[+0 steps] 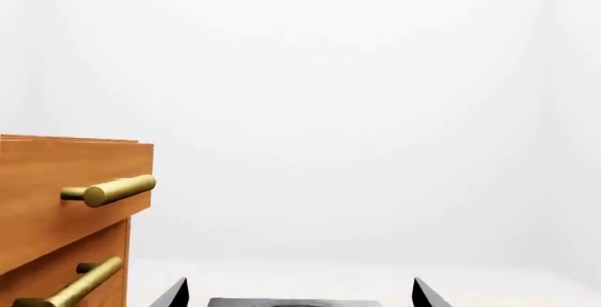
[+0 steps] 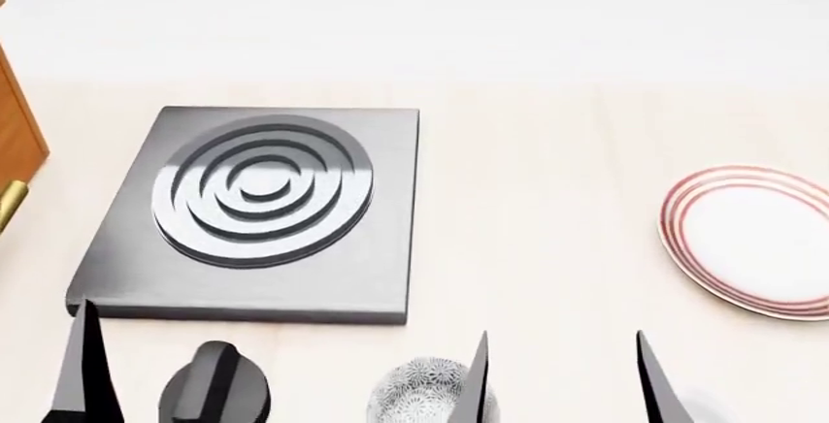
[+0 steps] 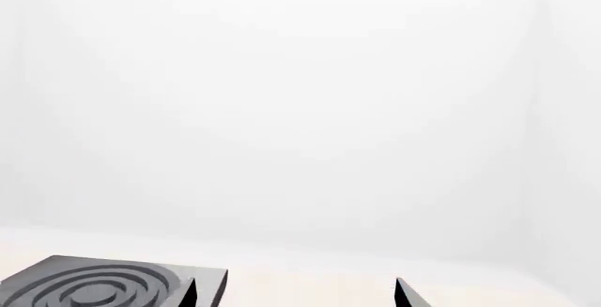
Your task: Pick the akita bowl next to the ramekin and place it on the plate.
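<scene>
Head view, left to right. Wooden cabinet [image 2: 18, 132] at far left edge, brass handle [image 2: 11, 205] just showing below it. Left gripper [image 2: 88, 370]: only one dark fingertip visible at bottom left in this view. In the left wrist view the left gripper's two finger tips [image 1: 174, 294] stand well apart with nothing between them, so released. That view also shows the cabinet drawer fronts [image 1: 66, 194] with two brass bar handles.

Grey square hotplate [image 2: 259, 214] with concentric raised rings lies flat on the pale wooden counter [image 2: 545, 151], left of centre. Black knob [image 2: 215, 384] just in front of the hotplate, near bottom edge.

Akita bowl [image 2: 421, 389], grey-and-white speckled, sits on the counter at the bottom edge, partly cut off by the frame, right of the knob. Right gripper [image 2: 560, 376]: two dark fingers spread apart, left finger [image 2: 477, 374] overlapping the bowl's right side in the picture; contact cannot be told. Nothing held between the fingers, so released. The right wrist view shows both tips apart, with the hotplate corner beside them.

A pale rounded shape at the bottom right edge is too cut off to identify.

Plate [image 2: 755, 239], white with red rings, at far right, well apart from the bowl, nothing on it.
</scene>
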